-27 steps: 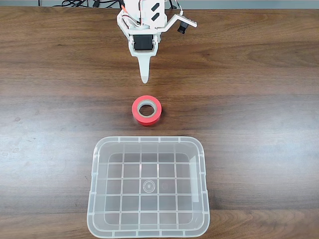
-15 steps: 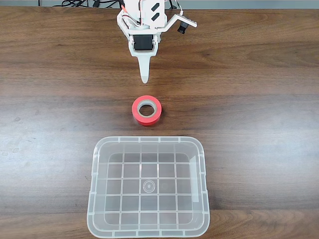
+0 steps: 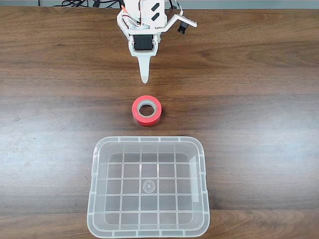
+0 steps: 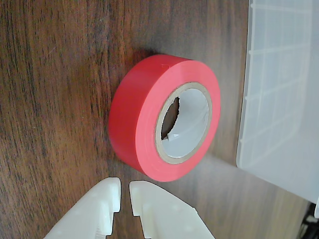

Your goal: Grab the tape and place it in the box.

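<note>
Tape: red-orange roll, lying flat on the wooden table, apart from everything, between my gripper and the box. Box: clear plastic bin, grid bottom, nearest the fixed view's lower edge. My fingers: white, nearly pressed together, grasping nothing, tips just beside the roll in the wrist view.

A dark brown wooden desk spans the fixed view, its grain running left to right in long streaks; soft, even light leaves pale sheen across the boards; along the far edge a thin grey strip shows, with black cables lying against it; in the wrist view the same grain runs vertically.
</note>
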